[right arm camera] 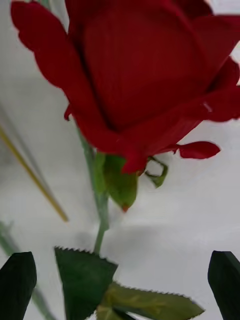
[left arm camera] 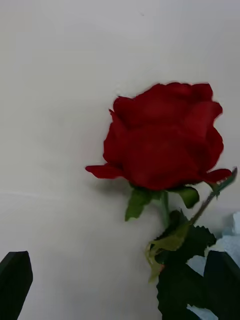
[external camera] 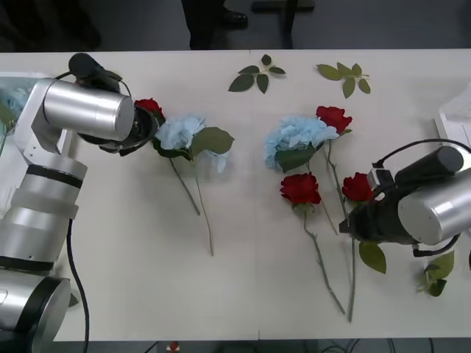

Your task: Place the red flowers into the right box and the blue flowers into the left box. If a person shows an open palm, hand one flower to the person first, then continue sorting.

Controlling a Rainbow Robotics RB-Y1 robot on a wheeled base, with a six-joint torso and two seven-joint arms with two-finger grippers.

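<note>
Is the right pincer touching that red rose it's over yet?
Apart. In the right wrist view the right pincer is open, its fingertips at the corners, table showing between them and the red rose.

Both arms are fat brushed-silver cylinders with black joint bands, thin black cables looping alongside, and black fingertips [right arm camera: 19, 282].

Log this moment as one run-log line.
left gripper: open, over deep red rose beside pale blue flower | right gripper: open, at red rose | white boxes: flowers not yet all sorted
</note>
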